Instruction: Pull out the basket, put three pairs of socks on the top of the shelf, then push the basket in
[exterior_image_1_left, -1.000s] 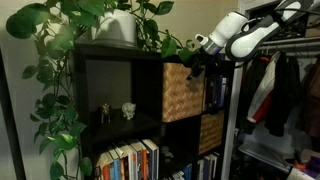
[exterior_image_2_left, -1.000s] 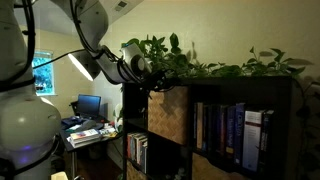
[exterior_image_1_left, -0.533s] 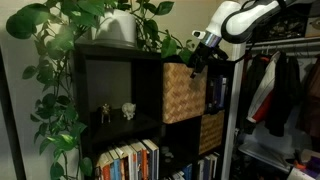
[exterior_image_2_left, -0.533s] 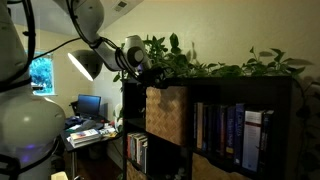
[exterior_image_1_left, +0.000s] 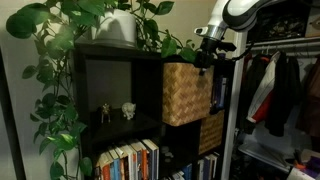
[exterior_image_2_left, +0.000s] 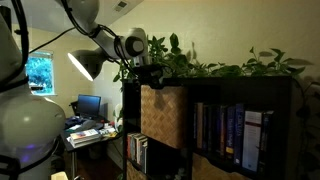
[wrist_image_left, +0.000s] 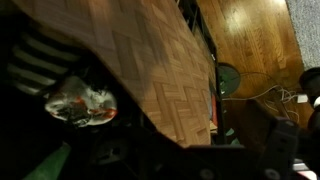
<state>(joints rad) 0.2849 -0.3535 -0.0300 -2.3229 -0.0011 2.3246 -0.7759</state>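
Basket (exterior_image_1_left: 186, 93): 1 tan wicker, jutting from shelf (exterior_image_1_left: 110, 52) cubby | gripper (exterior_image_1_left: 205, 58): 1, at basket's top rim, open | figurines (exterior_image_1_left: 128, 110): 2 | darker basket (exterior_image_1_left: 211, 130): 1, below

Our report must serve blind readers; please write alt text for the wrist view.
A woven tan basket seen from very close fills the upper middle of the dark picture. Black-and-white striped cloth shows at the left, and a wooden floor at the upper right.
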